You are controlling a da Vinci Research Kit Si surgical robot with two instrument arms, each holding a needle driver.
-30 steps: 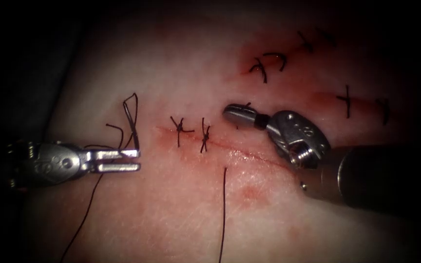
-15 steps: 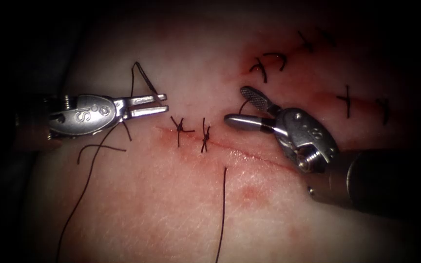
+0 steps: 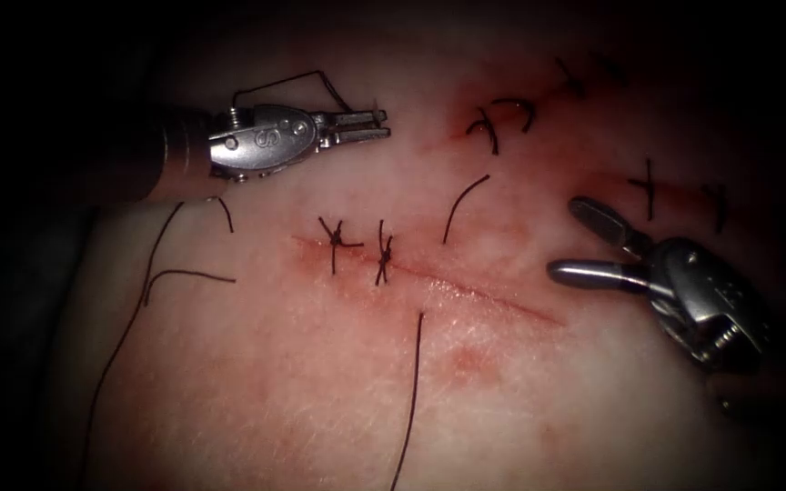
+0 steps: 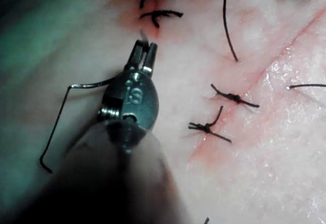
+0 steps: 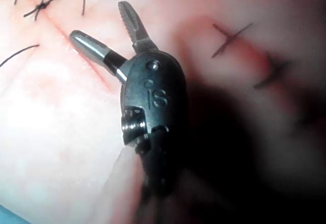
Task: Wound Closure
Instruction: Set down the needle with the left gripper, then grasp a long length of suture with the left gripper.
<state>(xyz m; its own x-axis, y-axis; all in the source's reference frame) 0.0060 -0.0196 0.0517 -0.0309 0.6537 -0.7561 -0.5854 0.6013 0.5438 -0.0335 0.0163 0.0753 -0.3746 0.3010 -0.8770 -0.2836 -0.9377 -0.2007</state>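
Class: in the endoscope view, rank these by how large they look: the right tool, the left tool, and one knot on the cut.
1. Right tool, jaws open, though it may sit nearer the camera.
2. Left tool, jaws shut on the needle.
3. Knot on the cut, clearly smallest.

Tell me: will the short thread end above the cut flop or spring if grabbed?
Probably springy: the thread end keeps a smooth arc on the tissue. Likely featherlight, so the open, empty right hand could nudge it aside. It may be anchored where it meets the tissue. Left hand grips the needle.
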